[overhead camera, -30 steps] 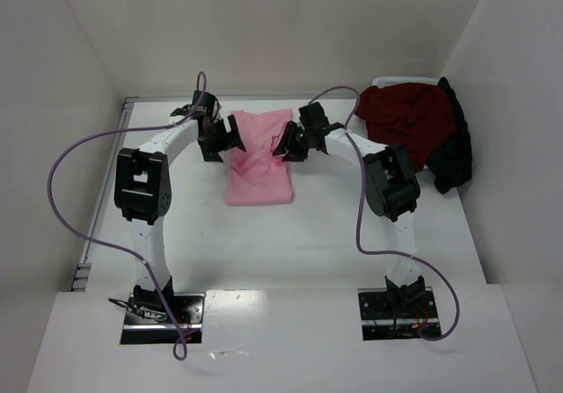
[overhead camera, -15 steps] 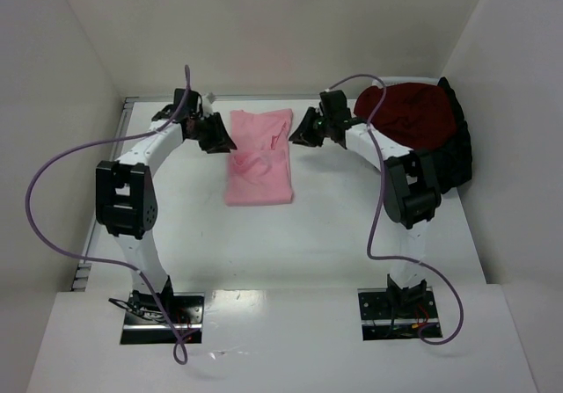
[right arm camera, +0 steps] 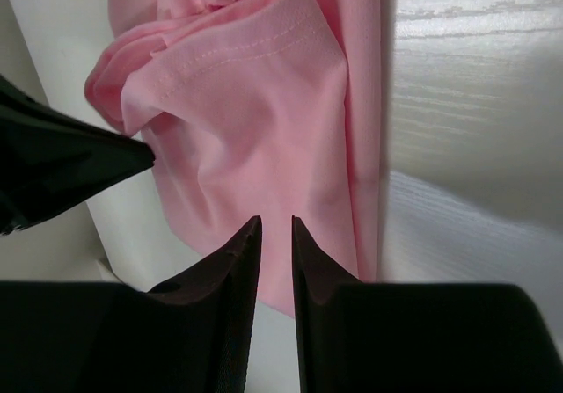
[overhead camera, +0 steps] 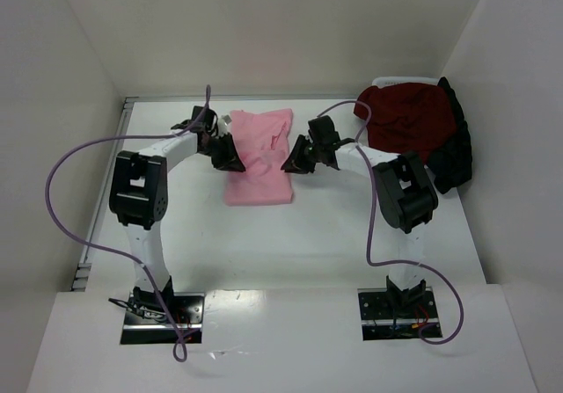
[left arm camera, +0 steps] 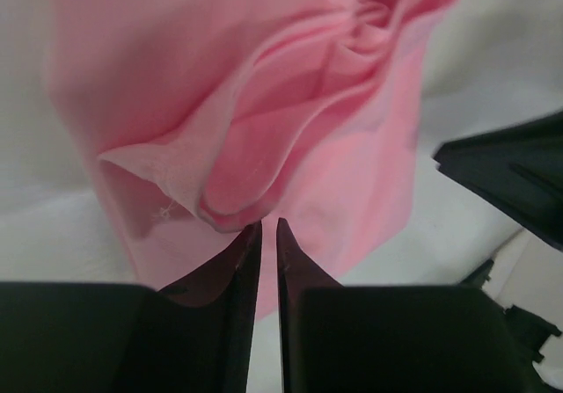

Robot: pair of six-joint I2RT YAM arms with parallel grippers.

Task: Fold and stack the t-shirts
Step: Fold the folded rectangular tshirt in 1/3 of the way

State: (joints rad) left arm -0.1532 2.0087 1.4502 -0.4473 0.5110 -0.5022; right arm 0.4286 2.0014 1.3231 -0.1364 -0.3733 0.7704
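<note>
Fold state: pink tee (overhead camera: 260,175) flat on table (overhead camera: 290,235), upper centre of top view.
Left gripper (left arm camera: 269,224) and right gripper (right arm camera: 275,220) at its side edges, fingers nearly together, nothing between. Maroon tee (overhead camera: 405,116) and black tee (overhead camera: 456,157) heaped upper right.

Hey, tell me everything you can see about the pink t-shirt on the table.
The pink t-shirt is soft, light pink cloth, folded into a rough rectangle and lying flat on the white table, between the two arms. Its far half is rumpled, with a bunched fold and a stitched hem showing. The left claw and right claw, both looking shut, sit at its left and right edges. Whether they pinch cloth is unclear.
</note>
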